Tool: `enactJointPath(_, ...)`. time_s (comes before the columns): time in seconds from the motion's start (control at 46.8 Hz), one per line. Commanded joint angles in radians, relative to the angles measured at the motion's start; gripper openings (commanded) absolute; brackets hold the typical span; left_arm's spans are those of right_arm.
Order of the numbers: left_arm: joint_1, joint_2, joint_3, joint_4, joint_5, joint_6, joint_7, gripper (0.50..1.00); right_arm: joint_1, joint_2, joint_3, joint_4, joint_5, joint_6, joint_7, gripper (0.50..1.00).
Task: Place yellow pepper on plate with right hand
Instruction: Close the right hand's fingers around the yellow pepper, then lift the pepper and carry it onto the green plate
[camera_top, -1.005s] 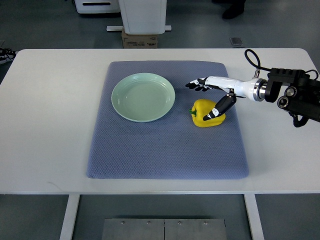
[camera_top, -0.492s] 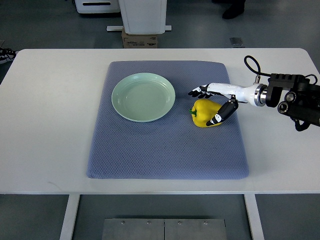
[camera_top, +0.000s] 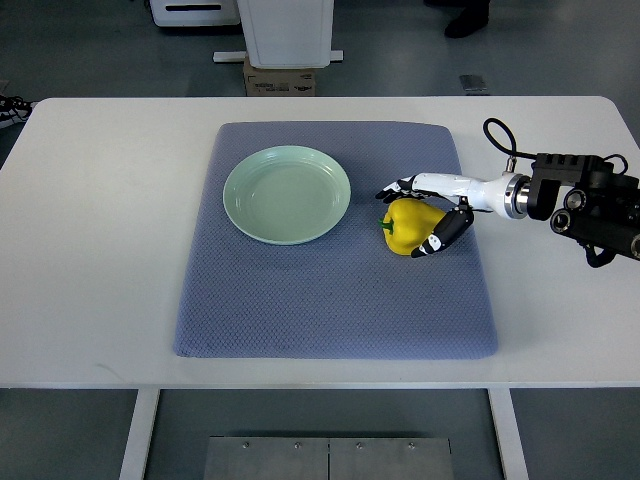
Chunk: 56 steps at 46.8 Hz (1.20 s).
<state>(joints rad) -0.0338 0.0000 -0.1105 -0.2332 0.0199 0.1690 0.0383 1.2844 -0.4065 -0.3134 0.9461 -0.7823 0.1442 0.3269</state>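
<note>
The yellow pepper (camera_top: 408, 226) lies on the blue-grey mat (camera_top: 330, 300), to the right of the empty pale green plate (camera_top: 233, 172). My right hand (camera_top: 405, 220) reaches in from the right edge and straddles the pepper. Its fingers (camera_top: 396, 187) lie along the pepper's far side and the thumb (camera_top: 440, 234) sits against the near right side. The hand looks open around the pepper, which still rests on the mat. The left arm does not show.
The mat covers the middle of a white table (camera_top: 100, 220). Behind the table's far edge stand a cardboard box (camera_top: 280, 80) and a white unit (camera_top: 288, 30). The right forearm and its black cable (camera_top: 500, 140) hang over the table's right side.
The right hand has come down and slightly left over the pepper, with fingers now at its far side and the thumb lower on the near side. The pepper has stayed in place.
</note>
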Motion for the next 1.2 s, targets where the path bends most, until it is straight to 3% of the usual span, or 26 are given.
enactJointPath(0.0,0.000,0.000,0.000,0.000,0.000,0.000,0.000,1.000,-0.002,0.000,-0.007,-0.007,0.000,-0.005,0.000,0.889)
enactJointPath(0.214,0.000,0.000,0.000,0.000,0.000,0.000,0.000,1.000,-0.002,0.002,-0.015,-0.020,0.000,-0.005,0.004,0.866)
enactJointPath(0.599,0.000,0.000,0.000,0.000,0.000,0.000,0.000,1.000,-0.003,0.003,-0.016,-0.033,0.000,-0.005,0.017,0.742)
enactJointPath(0.748,0.000,0.000,0.000,0.000,0.000,0.000,0.000,1.000,-0.011,0.003,-0.021,-0.033,0.000,-0.005,0.018,0.640)
enactJointPath(0.812,0.000,0.000,0.000,0.000,0.000,0.000,0.000,1.000,-0.013,0.005,-0.021,-0.035,0.002,-0.005,0.017,0.500)
enactJointPath(1.176,0.000,0.000,0.000,0.000,0.000,0.000,0.000,1.000,0.006,0.008,0.013,-0.055,0.040,0.009,0.008,0.500)
